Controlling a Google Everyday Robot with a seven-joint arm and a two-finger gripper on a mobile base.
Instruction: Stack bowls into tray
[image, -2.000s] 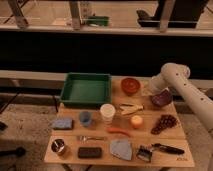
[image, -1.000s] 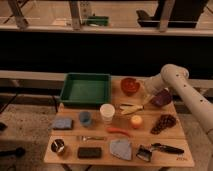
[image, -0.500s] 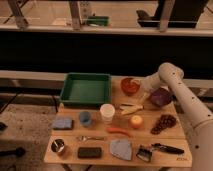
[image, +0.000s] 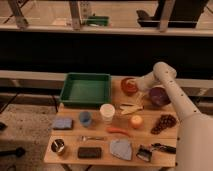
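Orange-red bowl (image: 128, 86): rigid, light, prob. slick; take by rim. Gripper (image: 136, 86) at its right rim, open, not gripping. Purple bowl (image: 159, 96) alongside; tray (image: 84, 102) left, empty.

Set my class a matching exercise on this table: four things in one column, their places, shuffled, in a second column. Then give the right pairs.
Column one:
1. tray
2. dark purple bowl
3. white cup
4. gripper

Column two:
A. at the orange-red bowl
B. back left part of the table
C. behind the grapes
D. just right of the blue cup

Pairs: 1-B, 2-C, 3-D, 4-A.
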